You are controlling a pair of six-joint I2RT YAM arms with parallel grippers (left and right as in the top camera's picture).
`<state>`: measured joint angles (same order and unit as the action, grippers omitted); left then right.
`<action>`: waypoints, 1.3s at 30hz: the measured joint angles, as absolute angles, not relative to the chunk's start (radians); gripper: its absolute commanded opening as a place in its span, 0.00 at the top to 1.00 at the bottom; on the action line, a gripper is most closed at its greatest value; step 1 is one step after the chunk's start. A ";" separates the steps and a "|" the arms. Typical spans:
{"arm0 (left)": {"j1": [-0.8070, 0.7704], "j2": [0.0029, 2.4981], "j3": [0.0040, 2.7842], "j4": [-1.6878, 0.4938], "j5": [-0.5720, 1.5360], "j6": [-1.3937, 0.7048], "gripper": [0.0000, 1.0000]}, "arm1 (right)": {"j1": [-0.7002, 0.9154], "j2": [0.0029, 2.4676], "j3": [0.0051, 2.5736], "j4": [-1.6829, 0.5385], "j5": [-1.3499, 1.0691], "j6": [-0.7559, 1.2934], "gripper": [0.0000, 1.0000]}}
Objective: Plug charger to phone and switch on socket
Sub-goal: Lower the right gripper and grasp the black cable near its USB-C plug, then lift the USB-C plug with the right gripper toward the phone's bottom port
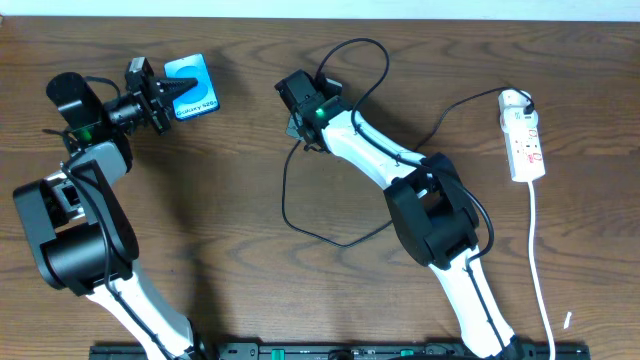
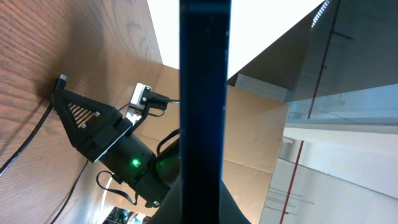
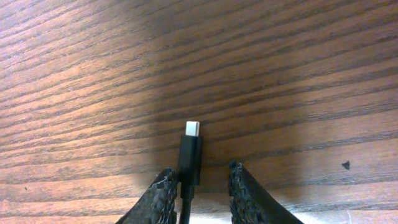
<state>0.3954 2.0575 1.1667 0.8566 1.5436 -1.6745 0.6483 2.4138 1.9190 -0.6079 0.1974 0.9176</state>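
Dark wood-grain table (image 1: 250,300); white wall strip (image 1: 300,6) beyond; cardboard panel (image 2: 261,137); bright overhead light.

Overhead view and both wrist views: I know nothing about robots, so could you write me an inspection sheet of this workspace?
Surface: wooden table, dark brown grain.
Job's things: phone at the far left; charger connector lying flat on the wood; white socket at the far right.
Clutter: one small white sliver at the front right, too small to identify.
Tools: left tool shut on the phone; right tool open, fingers either side of the connector.
Cables: black charger cable loops across the middle; white lead runs from the socket toward the front edge.
Surroundings: cardboard beyond the table.
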 measured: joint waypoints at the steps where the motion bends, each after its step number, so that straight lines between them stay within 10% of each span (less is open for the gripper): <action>1: 0.395 2.057 1.167 0.857 1.544 -1.674 0.93 | 0.648 2.414 1.919 -0.608 0.195 0.917 0.75; 11: 0.395 2.057 1.167 0.857 1.544 -1.674 0.93 | 0.648 2.432 1.950 -0.648 0.172 0.926 0.99; 39: 0.314 2.057 1.167 0.857 1.544 -1.640 0.93 | 0.500 2.132 1.944 -1.056 -0.339 0.371 0.99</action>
<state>0.3138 2.0575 1.1667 0.8566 1.5436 -1.6402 0.5003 2.1323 1.9438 -1.0565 -0.3389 0.3710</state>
